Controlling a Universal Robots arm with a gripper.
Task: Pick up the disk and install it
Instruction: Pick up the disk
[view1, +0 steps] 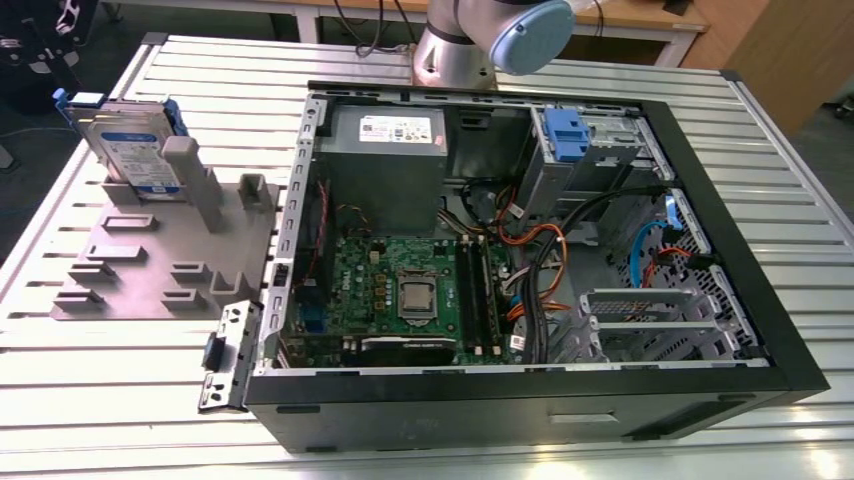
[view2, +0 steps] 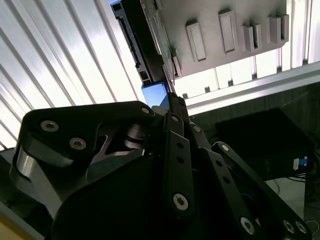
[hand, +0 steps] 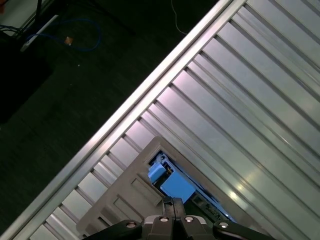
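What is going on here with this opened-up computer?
A robot arm has the job of fitting the disk into the open computer case. The disk stands upright in a grey holder beside the case, not yet picked up. In the first wrist view the pincer hangs above it, shut and empty.

text readable: none | white-and-blue label (view1: 140, 165) on flat silver-metal disk (view1: 118, 128), upright in grey plastic rack (view1: 147, 262): print too small to read | white sticker (view1: 396, 127) on grey metal box (view1: 387, 175) inside open black computer case (view1: 534, 405): print illegible
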